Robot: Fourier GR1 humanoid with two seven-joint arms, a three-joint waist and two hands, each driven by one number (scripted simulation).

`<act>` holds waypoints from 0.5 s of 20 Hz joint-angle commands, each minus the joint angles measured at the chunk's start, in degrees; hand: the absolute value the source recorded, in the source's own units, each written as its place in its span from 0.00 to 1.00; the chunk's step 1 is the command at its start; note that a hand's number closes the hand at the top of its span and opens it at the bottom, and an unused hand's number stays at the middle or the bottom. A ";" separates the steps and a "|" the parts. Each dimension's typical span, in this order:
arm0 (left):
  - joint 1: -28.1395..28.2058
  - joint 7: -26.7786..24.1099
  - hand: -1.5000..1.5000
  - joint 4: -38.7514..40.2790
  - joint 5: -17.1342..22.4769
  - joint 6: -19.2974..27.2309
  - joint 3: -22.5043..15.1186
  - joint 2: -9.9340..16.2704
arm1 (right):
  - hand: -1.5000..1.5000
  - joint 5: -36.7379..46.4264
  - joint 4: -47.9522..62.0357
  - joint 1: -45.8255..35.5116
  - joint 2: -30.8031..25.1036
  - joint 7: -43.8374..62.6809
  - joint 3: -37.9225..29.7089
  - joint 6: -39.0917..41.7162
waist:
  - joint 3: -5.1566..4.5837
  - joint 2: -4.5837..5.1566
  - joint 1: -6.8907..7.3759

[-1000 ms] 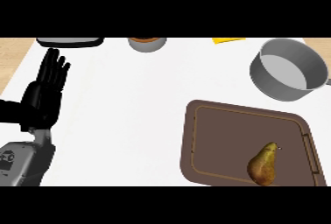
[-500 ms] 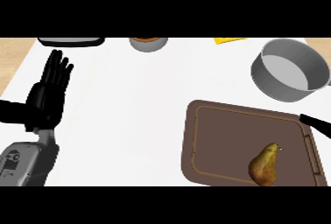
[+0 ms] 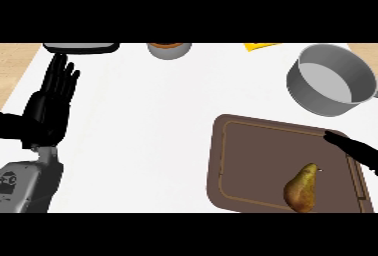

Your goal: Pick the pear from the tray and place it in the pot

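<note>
Nearest, bottom right: brown tray with rounded corners and a raised rim, flat on the white desk, its lower and right edges cut off by the view. The pear lies on the tray's lower right part, golden-brown, matte, stem pointing up; nothing touches it. Right robot hand enters from the right edge over the tray's upper right corner; only dark straight fingers show, rest cut off, apart from the pear, holding nothing. Left side: grey forearm, then the left robot hand, black, flat and wide open, fingers up, resting near the desk's left edge, holding nothing. Farther right: grey metal pot, round, tall-walled, just beyond the tray. Far edge, all cut off and hard to identify: dark flat object, small round cup-like object, yellow scrap.
</note>
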 commanded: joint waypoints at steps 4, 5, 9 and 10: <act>1.42 -1.56 0.50 0.37 -2.24 -0.81 0.01 -1.77 | 0.00 10.33 1.14 0.71 4.45 1.86 1.69 -0.01 | 0.00 0.00 -0.04; 2.18 -0.88 0.50 -1.37 -3.06 0.67 -1.53 -3.78 | 0.00 11.79 4.02 -1.72 5.87 1.84 2.71 -0.26 | 0.01 0.02 0.17; 2.03 -0.51 0.50 -2.08 -2.95 -0.59 0.98 -3.48 | 0.00 12.81 3.01 -3.14 10.00 5.08 2.16 3.29 | -0.01 0.02 0.06; -1.11 1.19 0.50 0.25 -4.28 0.00 0.52 -3.45 | 0.00 13.66 2.88 -0.45 10.53 2.14 1.40 1.85 | 0.00 0.02 -0.17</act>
